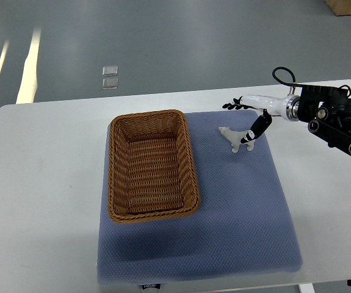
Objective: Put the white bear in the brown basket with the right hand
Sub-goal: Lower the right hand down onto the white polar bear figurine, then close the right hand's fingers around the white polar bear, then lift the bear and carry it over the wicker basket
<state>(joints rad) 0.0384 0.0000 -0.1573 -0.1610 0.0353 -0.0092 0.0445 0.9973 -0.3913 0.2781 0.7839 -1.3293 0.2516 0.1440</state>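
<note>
Blue mat (224, 244) nearest, spread on white table (41, 183). Brown basket (153, 165) sits on mat's left half, nothing inside. White bear (232, 137) stands on mat right of basket, well apart from it. Right hand (251, 119) reaches in, fingers spread, thumb tip at bear's back; no grasp yet. Grasp, lift, carry and drop remain. Path to basket looks unobstructed.
</note>
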